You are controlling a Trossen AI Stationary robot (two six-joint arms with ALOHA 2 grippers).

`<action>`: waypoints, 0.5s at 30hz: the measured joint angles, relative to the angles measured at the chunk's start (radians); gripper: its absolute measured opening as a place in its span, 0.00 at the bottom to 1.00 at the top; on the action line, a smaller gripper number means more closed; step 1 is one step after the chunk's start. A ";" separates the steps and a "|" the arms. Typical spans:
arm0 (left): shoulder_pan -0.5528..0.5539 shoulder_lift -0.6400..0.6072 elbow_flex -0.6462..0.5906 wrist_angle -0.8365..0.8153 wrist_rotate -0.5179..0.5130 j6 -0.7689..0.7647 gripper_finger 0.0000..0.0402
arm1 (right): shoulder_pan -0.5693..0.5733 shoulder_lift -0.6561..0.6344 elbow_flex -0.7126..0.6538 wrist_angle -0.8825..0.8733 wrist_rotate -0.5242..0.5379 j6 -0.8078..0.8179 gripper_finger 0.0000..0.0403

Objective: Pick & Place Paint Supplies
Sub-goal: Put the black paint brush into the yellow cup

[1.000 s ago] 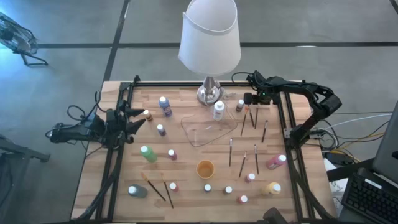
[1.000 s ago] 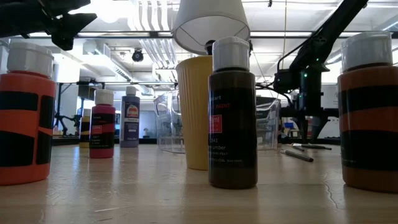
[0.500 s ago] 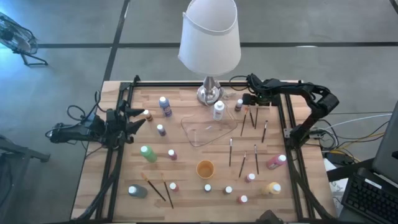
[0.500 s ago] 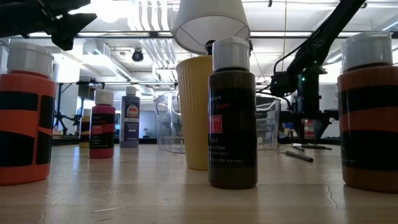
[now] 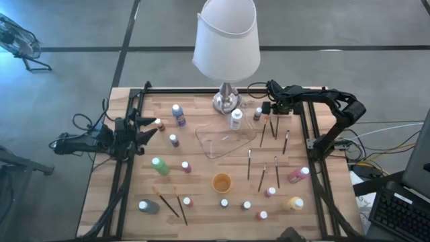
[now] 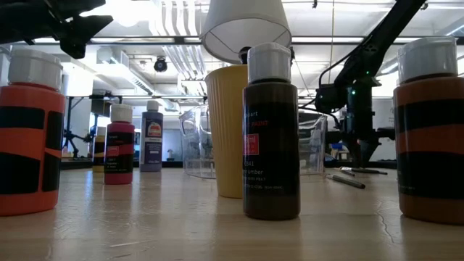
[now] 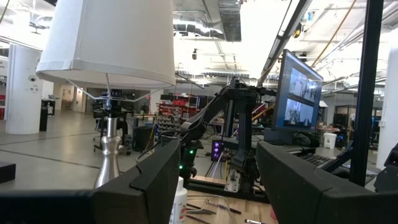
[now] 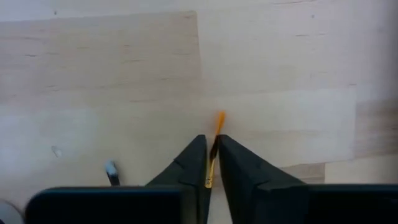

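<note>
Paint supplies lie scattered over the wooden tabletop (image 5: 201, 202): small white-capped paint bottles and thin dark-handled brushes spread around a clear plastic tray (image 5: 225, 142) at the centre, with a small orange cup (image 5: 222, 182) just in front of it. None of the supplies visibly lies in the tray, so the sorting appears to be at an early stage.

The right gripper (image 5: 271, 107) is at the far right part of the tabletop, beside the base of the white-shaded table lamp (image 5: 226, 102), directly over the upper end of one thin brush (image 5: 263, 131). In the right wrist view its fingers (image 8: 198, 163) are pressed together on a slender orange-tipped brush shaft (image 8: 215, 134), which runs up between them and pokes out beyond the tips. The grip sits near one end of the brush rather than at mid-length, probably because that end was the easiest to reach from above; expect the free end to droop or swing on lifting.

The left gripper (image 5: 144, 128) waits at the left edge of the tabletop, its jaws spread wide and empty, as the left wrist view confirms. It points across toward the lamp, clear of the tray approach.

Neighbouring brushes (image 5: 275, 128) lie close alongside, so a straight vertical lift is advisable.
</note>
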 joint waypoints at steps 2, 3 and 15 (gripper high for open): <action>0.000 0.000 0.000 0.000 0.000 0.000 0.54 | 0.000 0.000 0.000 -0.004 -0.002 -0.006 0.04; 0.000 0.000 0.000 0.000 0.000 0.000 0.54 | 0.000 0.000 0.000 -0.007 -0.003 -0.010 0.03; 0.000 0.000 0.000 0.000 0.000 0.000 0.54 | -0.001 -0.006 0.000 -0.012 -0.016 -0.035 0.02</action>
